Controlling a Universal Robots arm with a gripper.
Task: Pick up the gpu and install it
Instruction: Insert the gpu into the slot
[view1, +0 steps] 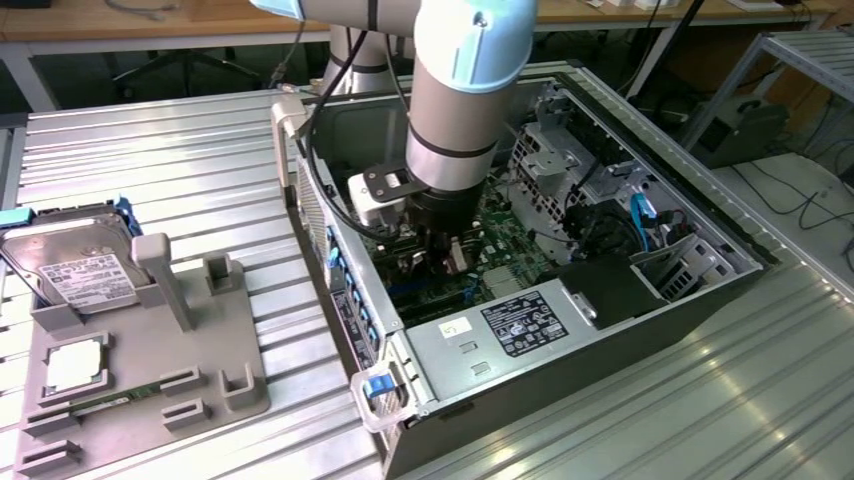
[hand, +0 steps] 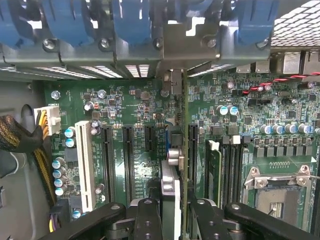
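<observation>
Green motherboard (hand: 130, 105) lay under my gripper (hand: 177, 212), inside the open case (view1: 561, 390). I saw the black fingers (hand: 147, 217) pinching the gpu (hand: 185, 150), which stood edge-on between them, just beside a black slot (hand: 193, 150), bracket end toward the blue clips (hand: 130, 20). I could not tell whether it was seated. At the exterior view's left, a hard drive (view1: 74, 265) leaned in a grey holder (view1: 147, 370).
</observation>
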